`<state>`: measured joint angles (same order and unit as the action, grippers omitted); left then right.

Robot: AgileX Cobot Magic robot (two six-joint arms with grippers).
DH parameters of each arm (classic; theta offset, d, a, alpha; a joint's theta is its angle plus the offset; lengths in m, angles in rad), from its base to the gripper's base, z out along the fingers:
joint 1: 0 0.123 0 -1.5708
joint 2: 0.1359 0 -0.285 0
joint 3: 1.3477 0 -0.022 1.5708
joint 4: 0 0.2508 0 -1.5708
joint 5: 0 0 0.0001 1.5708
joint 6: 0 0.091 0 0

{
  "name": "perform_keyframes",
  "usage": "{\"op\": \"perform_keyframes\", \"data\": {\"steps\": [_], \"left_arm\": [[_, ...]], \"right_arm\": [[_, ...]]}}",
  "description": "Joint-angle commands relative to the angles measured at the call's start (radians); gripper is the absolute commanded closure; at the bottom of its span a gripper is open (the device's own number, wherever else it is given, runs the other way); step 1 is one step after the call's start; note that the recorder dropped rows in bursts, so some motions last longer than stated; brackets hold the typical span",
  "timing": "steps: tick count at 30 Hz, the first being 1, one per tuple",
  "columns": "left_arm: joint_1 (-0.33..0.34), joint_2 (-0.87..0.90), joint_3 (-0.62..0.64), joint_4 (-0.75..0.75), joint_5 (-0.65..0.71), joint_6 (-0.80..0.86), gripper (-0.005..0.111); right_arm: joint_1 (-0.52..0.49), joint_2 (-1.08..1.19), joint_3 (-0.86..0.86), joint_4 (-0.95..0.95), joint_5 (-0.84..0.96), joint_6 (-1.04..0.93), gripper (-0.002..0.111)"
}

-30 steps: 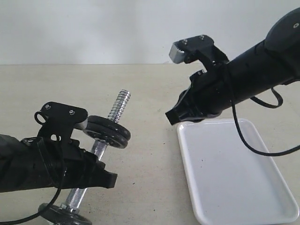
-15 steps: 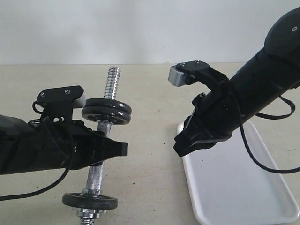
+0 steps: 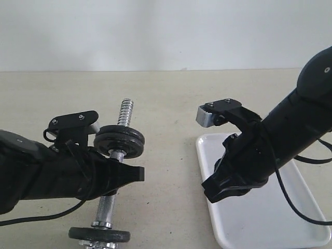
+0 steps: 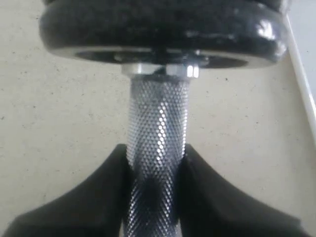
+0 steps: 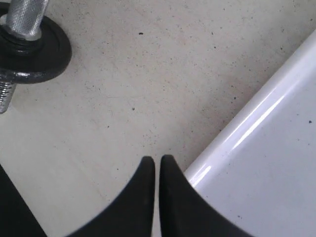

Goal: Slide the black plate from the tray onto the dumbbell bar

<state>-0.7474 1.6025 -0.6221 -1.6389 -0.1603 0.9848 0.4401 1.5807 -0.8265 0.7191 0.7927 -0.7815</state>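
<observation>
In the exterior view the left gripper [image 3: 132, 175] is clamped on the dumbbell bar [image 3: 124, 111], which stands tilted with its threaded end toward the far side. The black plate [image 3: 120, 141] sits on the bar just above the grip, well left of the tray [image 3: 270, 218]. 1 more plate [image 3: 99, 234] sits at the bar's near end. The right gripper [image 3: 217, 193] hangs over the tray's left rim, jaws together.

In the left wrist view 2 black fingers [image 4: 98, 197] squeeze the bar's knurled handle [image 4: 158, 128]. The black plate [image 4: 163, 29] rests against a nut [image 4: 158, 70], and the tray's rim [image 4: 303, 84] shows beside it.

In the right wrist view the fingertips [image 5: 145, 173] are closed to a thin slit above the beige table [image 5: 148, 74], just beside the tray's rim [image 5: 237, 133]. A plate on the bar [image 5: 34, 54] lies apart; which one, I cannot tell.
</observation>
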Motion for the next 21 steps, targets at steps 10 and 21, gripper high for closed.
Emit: {"op": "perform_keyframes", "data": {"steps": [10,21], "left_arm": [[-0.001,-0.043,-0.100,0.042,-0.186,-0.067,0.102],[0.009,-0.012,-0.100,0.104,-0.199,-0.080,0.102]], "right_arm": [[-0.001,-0.013,0.004,0.029,0.007,-0.002,0.109],[-0.001,-0.013,0.004,0.031,0.014,-0.002,0.109]]}}
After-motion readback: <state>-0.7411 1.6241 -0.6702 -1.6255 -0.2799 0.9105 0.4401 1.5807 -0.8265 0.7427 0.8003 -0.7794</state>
